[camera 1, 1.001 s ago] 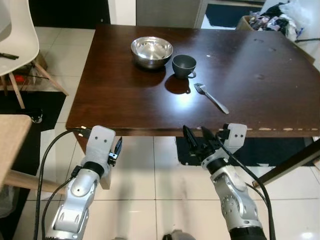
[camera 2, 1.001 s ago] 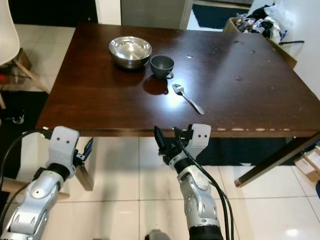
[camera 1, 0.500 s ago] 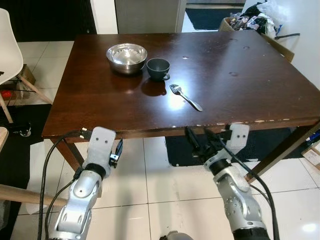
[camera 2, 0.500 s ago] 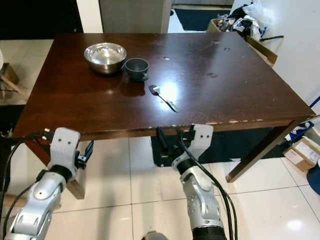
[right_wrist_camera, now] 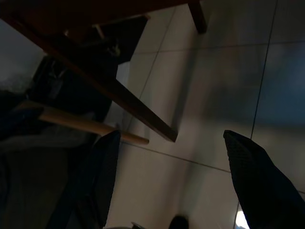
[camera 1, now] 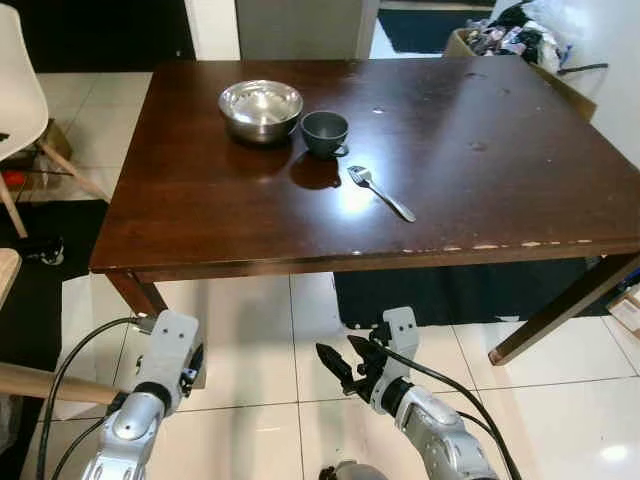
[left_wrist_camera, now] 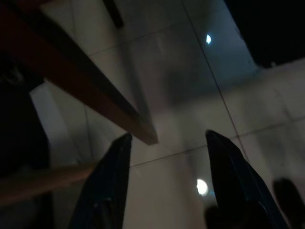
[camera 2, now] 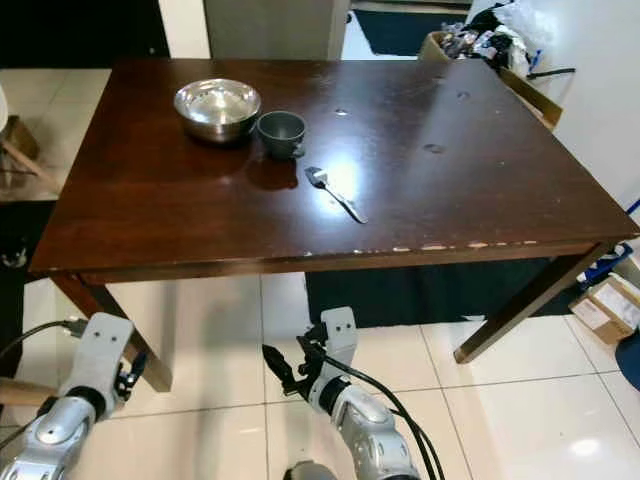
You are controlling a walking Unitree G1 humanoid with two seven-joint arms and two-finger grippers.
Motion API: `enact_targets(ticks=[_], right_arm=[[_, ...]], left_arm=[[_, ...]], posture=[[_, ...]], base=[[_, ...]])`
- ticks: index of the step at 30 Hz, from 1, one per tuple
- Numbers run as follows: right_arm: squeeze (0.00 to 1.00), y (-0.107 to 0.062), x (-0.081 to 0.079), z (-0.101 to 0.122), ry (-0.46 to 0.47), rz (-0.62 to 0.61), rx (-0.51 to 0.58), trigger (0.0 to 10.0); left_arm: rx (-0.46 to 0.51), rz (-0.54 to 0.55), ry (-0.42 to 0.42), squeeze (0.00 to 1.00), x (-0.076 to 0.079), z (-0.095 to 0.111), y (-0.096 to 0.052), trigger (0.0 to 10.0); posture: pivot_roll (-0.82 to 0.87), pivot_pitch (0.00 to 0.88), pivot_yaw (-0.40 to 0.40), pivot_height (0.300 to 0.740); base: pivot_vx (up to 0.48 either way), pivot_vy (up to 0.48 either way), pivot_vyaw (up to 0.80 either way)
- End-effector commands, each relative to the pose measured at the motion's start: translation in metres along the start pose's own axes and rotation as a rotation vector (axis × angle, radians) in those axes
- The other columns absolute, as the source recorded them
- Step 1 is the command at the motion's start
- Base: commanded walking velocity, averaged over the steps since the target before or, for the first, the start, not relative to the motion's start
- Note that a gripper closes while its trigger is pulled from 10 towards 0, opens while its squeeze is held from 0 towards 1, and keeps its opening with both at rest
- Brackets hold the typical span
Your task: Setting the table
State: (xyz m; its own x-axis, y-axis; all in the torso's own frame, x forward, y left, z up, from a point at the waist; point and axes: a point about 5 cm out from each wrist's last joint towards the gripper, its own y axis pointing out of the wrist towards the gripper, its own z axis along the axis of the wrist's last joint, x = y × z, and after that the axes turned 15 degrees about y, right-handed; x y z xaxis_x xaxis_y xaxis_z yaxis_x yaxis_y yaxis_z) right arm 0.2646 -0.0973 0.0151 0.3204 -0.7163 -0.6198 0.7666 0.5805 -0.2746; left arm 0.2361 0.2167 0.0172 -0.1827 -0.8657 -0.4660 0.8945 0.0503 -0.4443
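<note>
A dark brown wooden table (camera 1: 500,190) stood on glossy white floor tiles (camera 1: 270,340), light glaring off its top. A white chair (camera 1: 18,90) stood off its left edge, a dark rug (camera 1: 450,295) lay beneath, and cluttered bags (camera 1: 500,25) sat beyond its far right corner.

Head cameras look down on the table (camera 1: 250,220); wrist cameras face its legs from below.
</note>
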Motion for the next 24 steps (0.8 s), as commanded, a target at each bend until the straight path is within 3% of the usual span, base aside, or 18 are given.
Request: enact_targets(ticks=[1,7,11,15,17,20,24], right_arm=[[0.00,0.003,-0.001,-0.010,-0.002,0.014,-0.050,10.0],[0.00,0.004,-0.001,-0.013,0.003,0.052,-0.087,10.0],[0.00,0.004,0.004,-0.013,-0.006,0.051,-0.086,10.0],[0.00,0.007,0.003,-0.013,-0.003,0.062,-0.090,10.0],[0.00,0.009,0.003,-0.012,0.013,0.068,-0.096,10.0],[0.00,0.011,0.001,-0.010,-0.024,0.084,-0.114,10.0],[0.00,0.014,-0.004,-0.009,-0.077,0.112,-0.135,10.0]], left_arm=[[-0.051,-0.010,-0.066,0.00,0.005,-0.016,-0.003,10.0],[-0.018,0.035,-0.085,0.00,-0.003,-0.012,-0.004,10.0],[0.011,0.027,0.013,0.00,0.002,-0.006,-0.012,10.0],[0.023,0.035,-0.020,0.00,0.004,-0.003,-0.018,10.0],[0.005,0.019,-0.059,0.00,0.007,-0.005,-0.012,10.0],[0.024,0.028,-0.050,0.00,0.003,-0.002,-0.007,10.0],[0.017,0.027,-0.139,0.00,0.002,-0.003,0.003,10.0]], posture=[[-0.06,0.030,-0.007,0.740],[-0.01,0.027,-0.053,0.740],[0.09,0.035,-0.072,0.740],[0.13,0.053,-0.083,0.740],[0.10,0.060,-0.089,0.740],[0.05,0.054,-0.106,0.740],[0.02,0.039,-0.118,0.740]], base=[[0.000,0.000,0.00],[0.000,0.000,0.00],[0.000,0.000,0.00],[0.000,0.000,0.00],[0.000,0.000,0.00],[0.000,0.000,0.00],[0.000,0.000,0.00]])
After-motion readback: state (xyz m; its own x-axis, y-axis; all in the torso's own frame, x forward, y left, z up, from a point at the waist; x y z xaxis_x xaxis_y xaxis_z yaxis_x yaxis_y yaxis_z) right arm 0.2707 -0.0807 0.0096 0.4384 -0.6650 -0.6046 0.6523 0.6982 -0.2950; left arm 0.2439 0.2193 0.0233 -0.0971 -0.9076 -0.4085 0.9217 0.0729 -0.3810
